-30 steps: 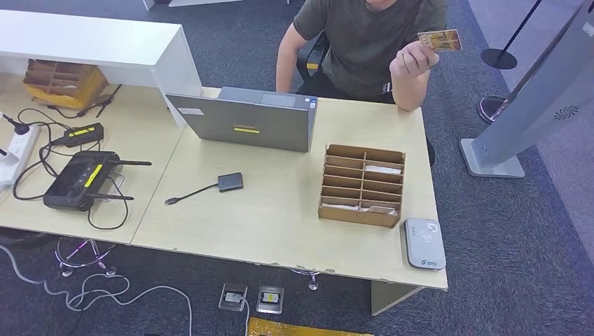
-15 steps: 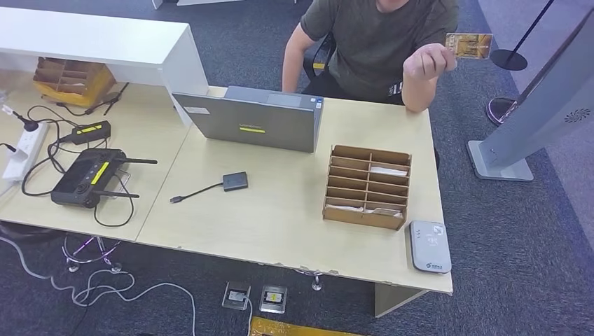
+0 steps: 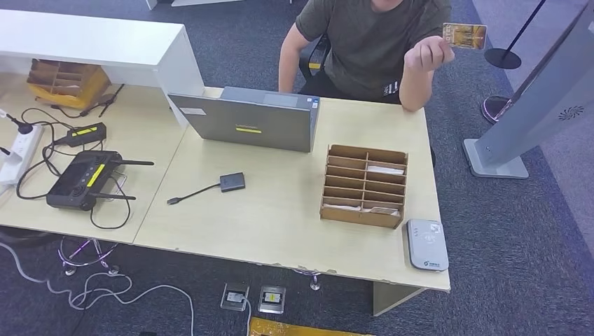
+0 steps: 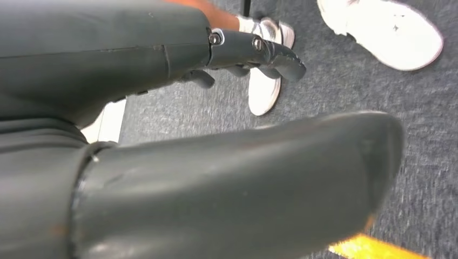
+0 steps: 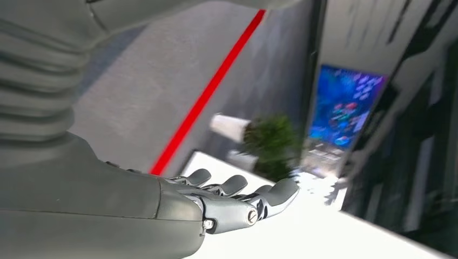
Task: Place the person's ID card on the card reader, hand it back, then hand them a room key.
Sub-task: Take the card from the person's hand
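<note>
A person (image 3: pixel 375 38) in a dark green shirt sits at the far side of the tabletop (image 3: pixel 280 210), one hand (image 3: pixel 426 54) raised and holding the ID card (image 3: pixel 464 36) up in the air, off past the far right corner. The card reader (image 3: pixel 426 243), a small grey pad, lies at the near right corner of the tabletop, just right of a brown cardboard organizer (image 3: pixel 363 185) whose slots hold a few pale cards. A grey laptop (image 3: pixel 245 119) stands far of centre with its lid toward me, and a small black adapter (image 3: pixel 232 182) with a short cable lies near it. On the left sit a black controller (image 3: pixel 83 180) with antennas, tangled cables and a white power strip (image 3: pixel 15 152).

The robot's left hand (image 4: pixel 237 59) hangs over grey carpet near white shoes (image 4: pixel 389 29), fingers curled loosely with nothing in them, thumb well apart. The right hand (image 5: pixel 237 197) holds nothing, fingers stretched out and slightly spread.
</note>
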You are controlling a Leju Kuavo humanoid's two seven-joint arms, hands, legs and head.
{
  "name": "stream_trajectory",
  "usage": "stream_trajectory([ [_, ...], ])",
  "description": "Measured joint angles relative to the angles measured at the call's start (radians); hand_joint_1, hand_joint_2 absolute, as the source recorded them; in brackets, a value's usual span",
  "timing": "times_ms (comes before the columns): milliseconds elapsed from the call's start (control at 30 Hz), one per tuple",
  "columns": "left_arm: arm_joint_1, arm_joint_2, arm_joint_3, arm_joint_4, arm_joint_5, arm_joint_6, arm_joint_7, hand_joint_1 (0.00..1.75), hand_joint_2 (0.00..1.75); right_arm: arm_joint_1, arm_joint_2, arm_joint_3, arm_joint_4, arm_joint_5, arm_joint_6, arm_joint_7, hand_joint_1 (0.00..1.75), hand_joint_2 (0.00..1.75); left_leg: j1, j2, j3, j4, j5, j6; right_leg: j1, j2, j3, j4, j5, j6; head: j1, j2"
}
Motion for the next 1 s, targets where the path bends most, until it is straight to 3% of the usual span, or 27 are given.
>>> stream_trajectory([
  [300,-0.005,-0.005,0.0,0.0,-0.014,-0.01,-0.007,0.0,0.0,-0.166,-0.055,0.248,-0.169,0.132,0.217,0.036,0.0,1.75,0.002,0.0,-0.001,0.0,0.0,0.0,0.002,-0.001,0.001,0.0,0.0,0.0,0.0,0.0],
  [633,-0.014,-0.016,0.0,0.0,-0.026,-0.021,-0.007,0.0,0.0,-0.444,-0.065,0.705,-0.238,0.256,0.469,0.045,0.0,1.75,0.003,-0.001,-0.001,0.0,0.001,0.0,0.003,-0.001,0.001,0.0,0.0,0.0,-0.001,0.0],
  [833,-0.022,-0.024,-0.001,0.0,-0.047,-0.021,-0.007,0.0,0.0,-0.581,-0.046,0.971,-0.234,0.244,0.565,0.048,0.0,1.75,0.004,-0.001,-0.001,0.0,0.001,0.0,0.004,-0.001,0.0,0.0,0.0,0.0,-0.002,0.0],
  [1000,-0.026,-0.03,-0.003,0.0,-0.065,-0.024,-0.004,0.0,0.0,-0.654,-0.026,1.183,-0.204,0.231,0.588,0.05,0.0,1.75,0.004,-0.001,-0.001,0.0,0.001,-0.001,0.004,-0.001,0.0,0.0,0.0,0.0,-0.002,0.0],
])
